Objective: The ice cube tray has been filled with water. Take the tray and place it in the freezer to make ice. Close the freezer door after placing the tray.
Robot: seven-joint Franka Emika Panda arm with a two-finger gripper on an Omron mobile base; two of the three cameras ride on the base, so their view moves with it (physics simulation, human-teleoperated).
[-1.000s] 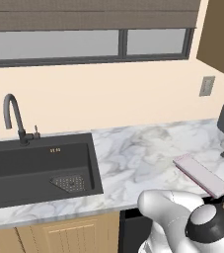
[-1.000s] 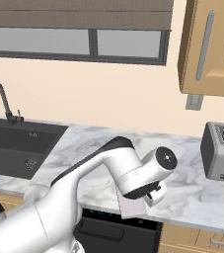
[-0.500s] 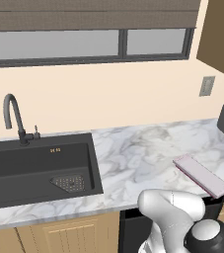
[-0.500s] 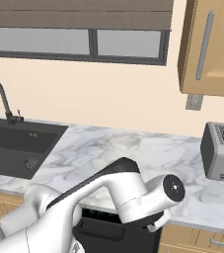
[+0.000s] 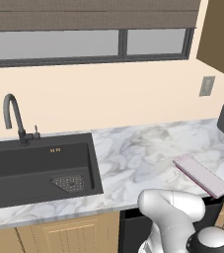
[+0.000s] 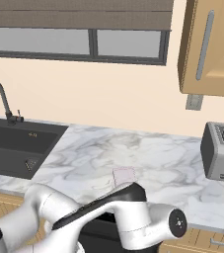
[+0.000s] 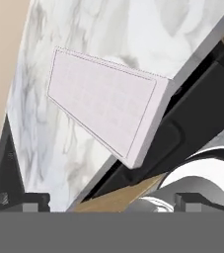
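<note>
Our jaws stand wide apart and grasp nothing; in the hand view their two dark tips rise at the bottom edge. Ahead of the jaws, well clear of both tips, we see the ice cube tray [image 7: 103,106] lying flat on the marble desk [image 7: 84,34], its near end jutting past the desk's front edge over a dark appliance front [image 7: 192,113]. In the left base view the tray [image 5: 201,174] lies at the desk's front edge, well apart from the dark sink [image 5: 34,168], and a toaster [image 6: 222,150] stands farther along the desk.
</note>
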